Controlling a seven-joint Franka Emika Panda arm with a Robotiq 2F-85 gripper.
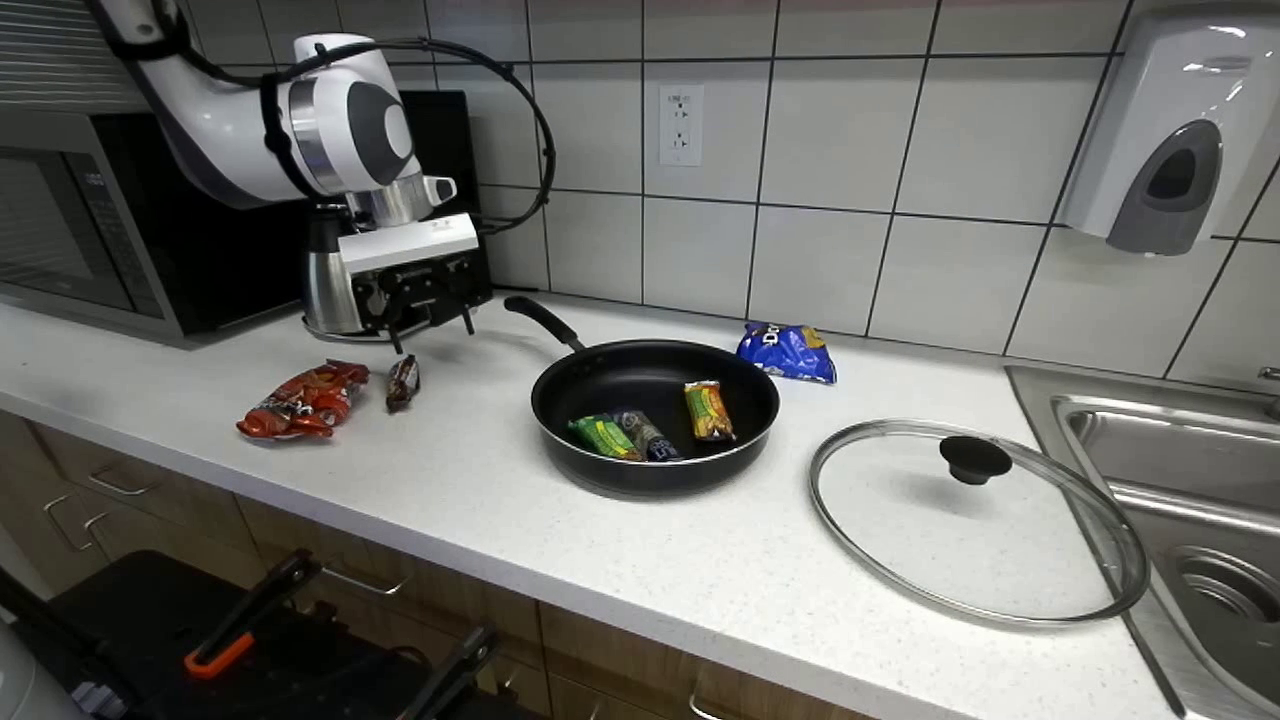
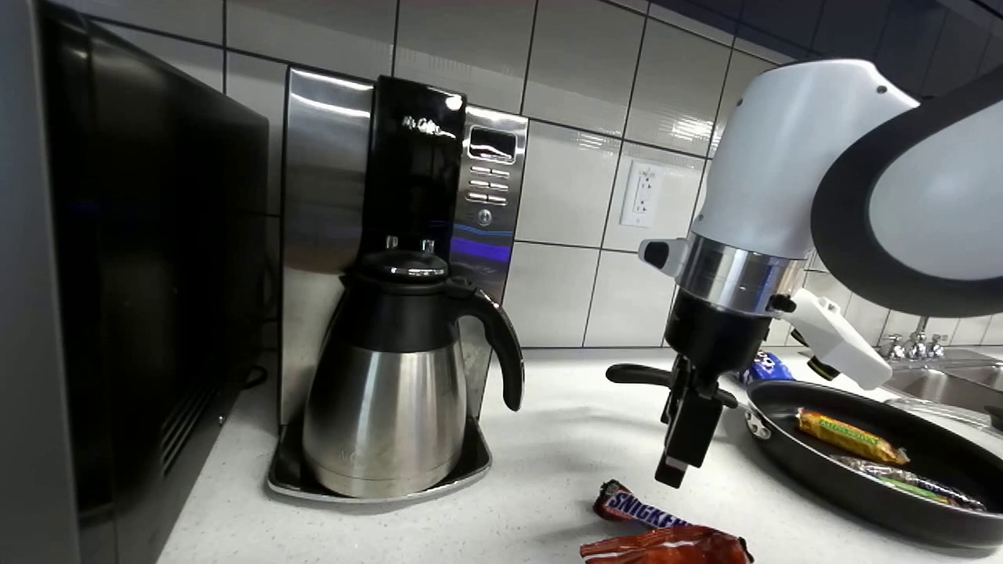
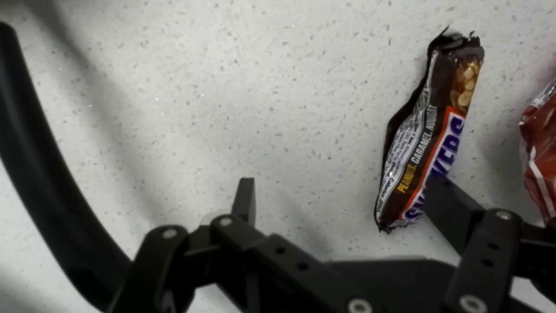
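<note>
The gripper (image 3: pixel 341 184) hangs above the counter (image 1: pixel 460 430), flanked in the wrist view by the handle (image 3: pixel 41 187) of the pan (image 1: pixel 660 480) and the Snickers (image 3: pixel 421 139). In an exterior view a stretch of counter parts it from the carafe (image 2: pixel 384 415). The Snickers lies near the red bag (image 1: pixel 305 400), which is closer to the front edge (image 1: pixel 400 537); the lid (image 1: pixel 975 462) reaches over the rim of the sink (image 1: pixel 1040 392). The fingers (image 3: pixel 247 200) are spread wide with nothing between them; one hides part of the Snickers in the wrist view, but in an exterior view a gap shows below them. The count: one Snickers, one red bag, one blue bag (image 1: pixel 785 352), one pan, one lid, one carafe and, inside the pan, three wrapped bars (image 1: pixel 709 411).
</note>
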